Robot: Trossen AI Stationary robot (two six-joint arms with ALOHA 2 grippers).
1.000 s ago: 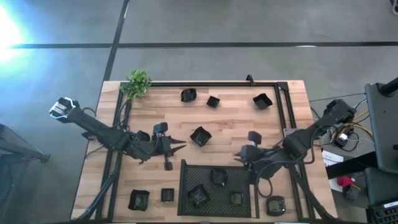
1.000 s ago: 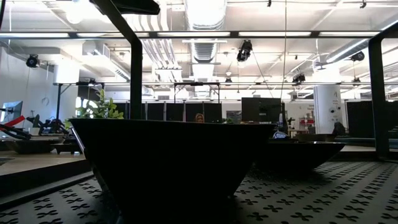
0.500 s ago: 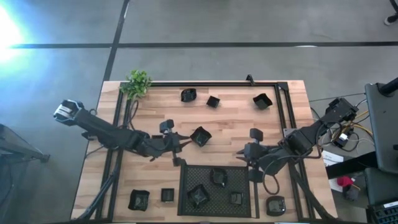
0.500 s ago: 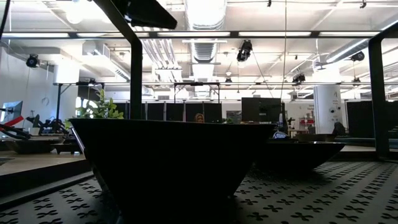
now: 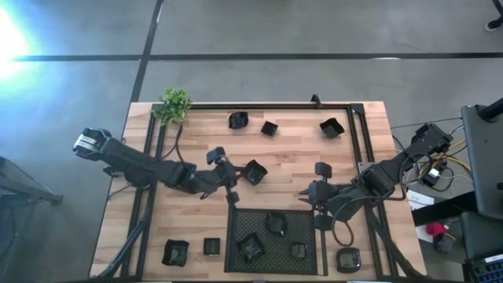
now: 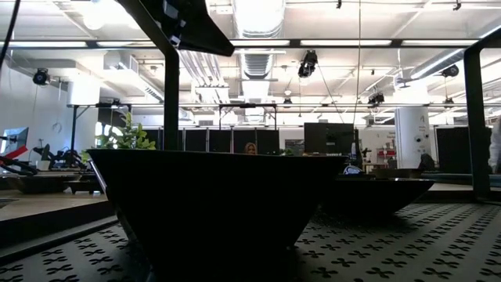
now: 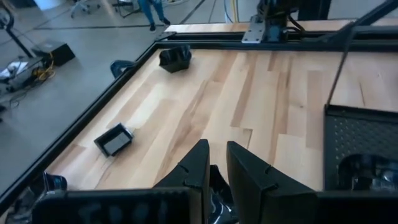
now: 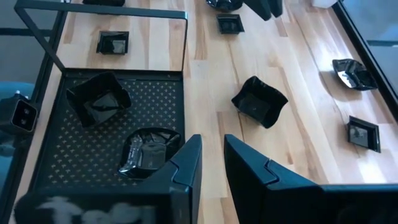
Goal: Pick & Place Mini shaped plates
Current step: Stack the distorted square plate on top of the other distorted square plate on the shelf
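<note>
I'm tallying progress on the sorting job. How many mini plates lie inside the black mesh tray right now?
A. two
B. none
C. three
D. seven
C: the high view shows three small black plates inside the mesh tray; the others sit on the wooden table outside it.

So the tray (image 5: 310,214) sits at the tabletop's (image 5: 196,141) front middle with three plates (image 5: 275,223) in it. Two more plates sit left of it, one right. Three line the back edge, a plant (image 5: 174,105) in the back-left corner. One plate (image 5: 254,172) sits mid-table, just right of the left claw (image 5: 233,177).
</note>
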